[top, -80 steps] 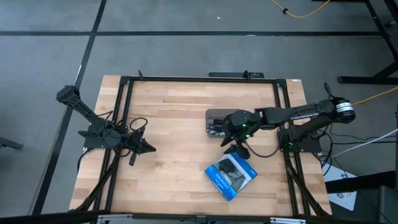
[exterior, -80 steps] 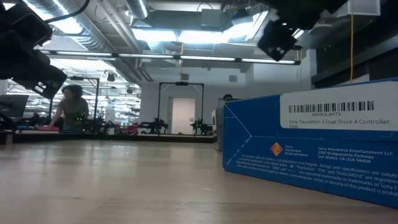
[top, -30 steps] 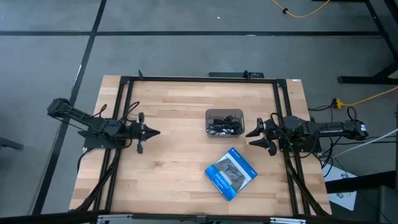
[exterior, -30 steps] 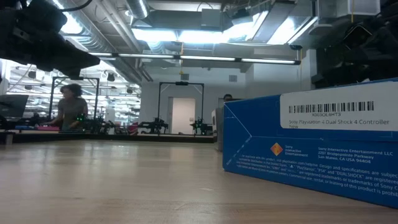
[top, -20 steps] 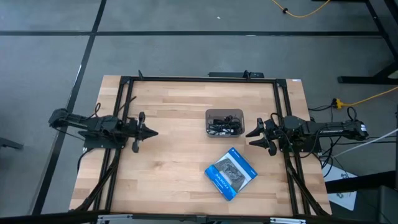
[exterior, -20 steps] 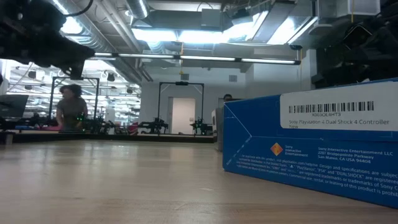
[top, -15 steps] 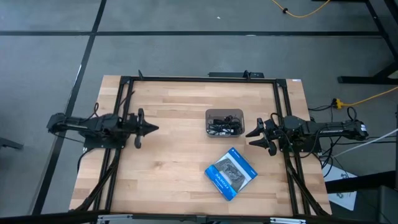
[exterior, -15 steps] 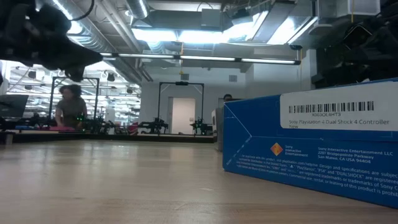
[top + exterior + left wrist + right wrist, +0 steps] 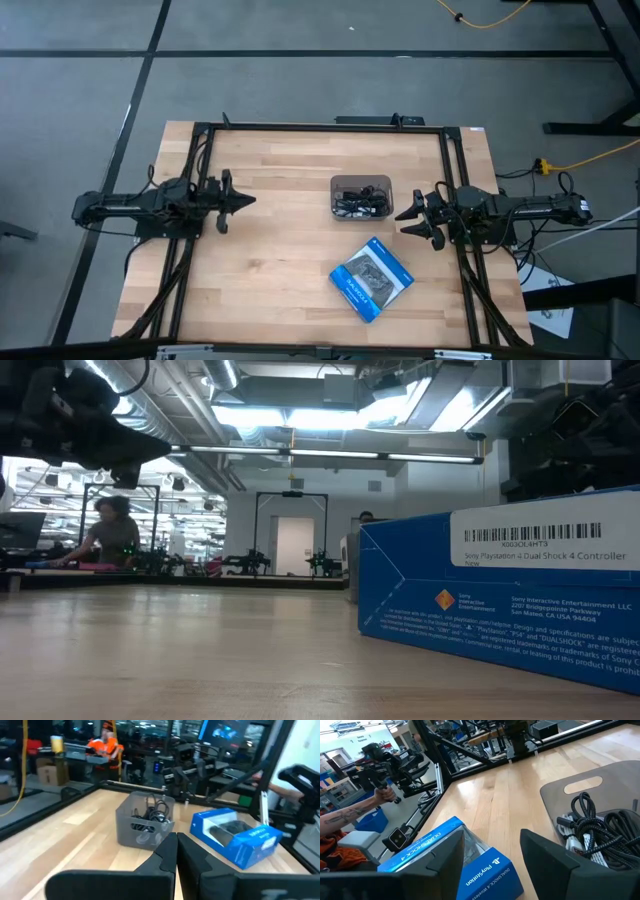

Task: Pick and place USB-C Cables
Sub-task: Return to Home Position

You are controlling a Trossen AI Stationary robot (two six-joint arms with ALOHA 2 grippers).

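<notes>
Left arm [image 9: 135, 204] and right arm [image 9: 522, 207] lie low, jaws facing inward.

The USB-C Cables [image 9: 600, 831], mostly black, seemingly several, lie tangled together inside the gray bin [image 9: 559, 799].

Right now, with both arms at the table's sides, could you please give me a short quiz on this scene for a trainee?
1. True or false: the USB-C cables lie inside the grey bin.
2. The left gripper and the right gripper wait at opposite sides of the table. Which is open? A) left only B) right only C) both
3. Which object lies on the table outside the bin?

Key
1. True.
2. B: the wrist views show the left one shut and the right one open.
3. The blue box.
</notes>
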